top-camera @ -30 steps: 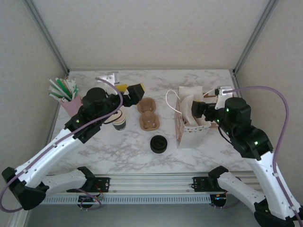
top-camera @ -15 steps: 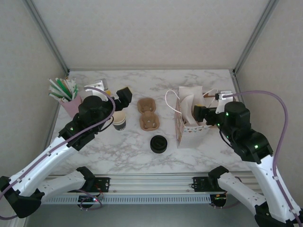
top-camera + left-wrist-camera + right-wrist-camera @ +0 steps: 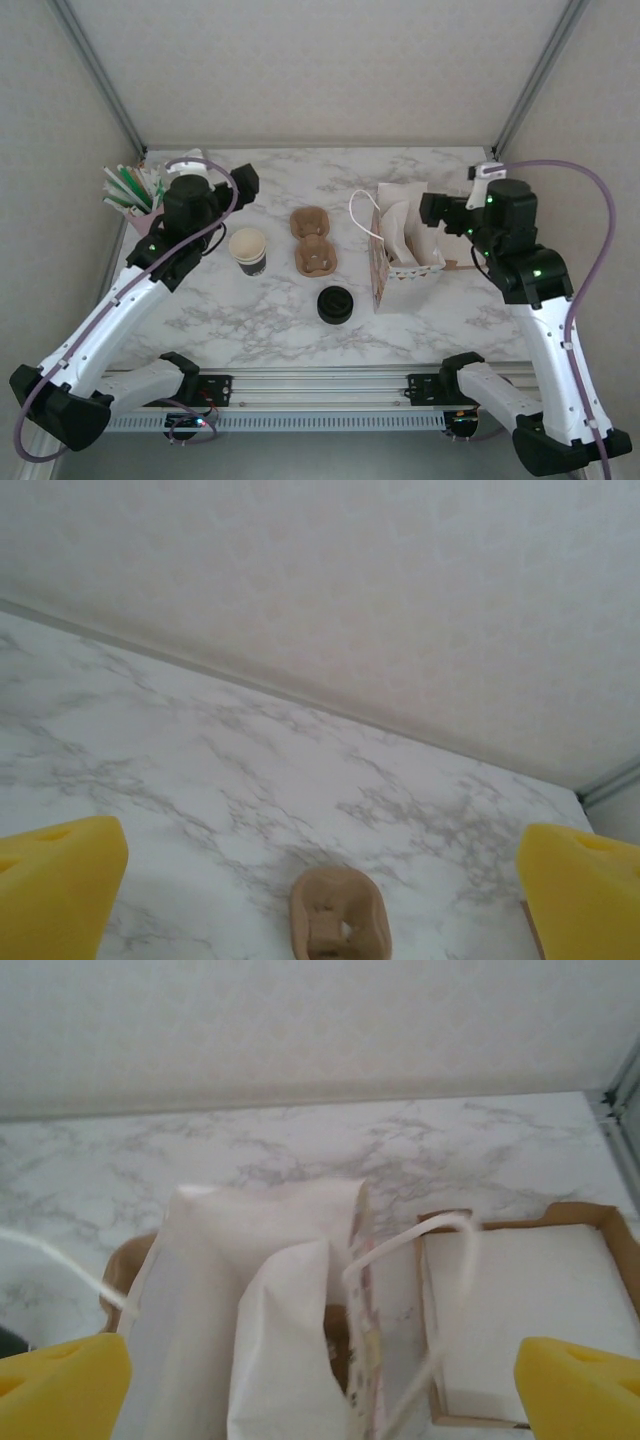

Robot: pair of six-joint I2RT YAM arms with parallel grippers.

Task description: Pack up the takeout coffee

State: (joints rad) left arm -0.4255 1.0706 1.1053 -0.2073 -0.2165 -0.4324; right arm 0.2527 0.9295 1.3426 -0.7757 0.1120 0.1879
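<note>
Left jaws: wide open, both yellow pads (image 3: 55, 885) far apart, gripping nothing, up over the far left of the surface (image 3: 250, 325).
Right jaws: wide open too, yellow pads (image 3: 60, 1385) at the two lower corners of the wrist view, holding nothing, raised beside the bag's far right corner.
Coffee cup (image 3: 248, 250): here it is, upright on the surface on the near side of the left jaws and apart from them. It has a cream top and a black lower band, with the mouth open and a pale cream inside showing. Whether that is drink or bare paper, I cannot tell.
Black lid (image 3: 334, 304): lying flat by itself, between the two arms and well apart from both jaws and from the cup.
Cup carrier (image 3: 313, 240) (image 3: 340, 925): brown pulp tray with two wells facing up, seen low between the left pads in the wrist view.
Paper bag (image 3: 405, 255) (image 3: 250, 1250): standing just under and ahead of the right jaws, mouth open, white loop handles flopped outward. White folds show inside; what they are I cannot tell.
Cardboard box (image 3: 590, 1215): just right of the bag, below the right-hand pad, holding a flat white stack (image 3: 520, 1310).
Pink cup (image 3: 150, 225): left of the left jaws, packed with green and white sticks (image 3: 130, 185).
</note>
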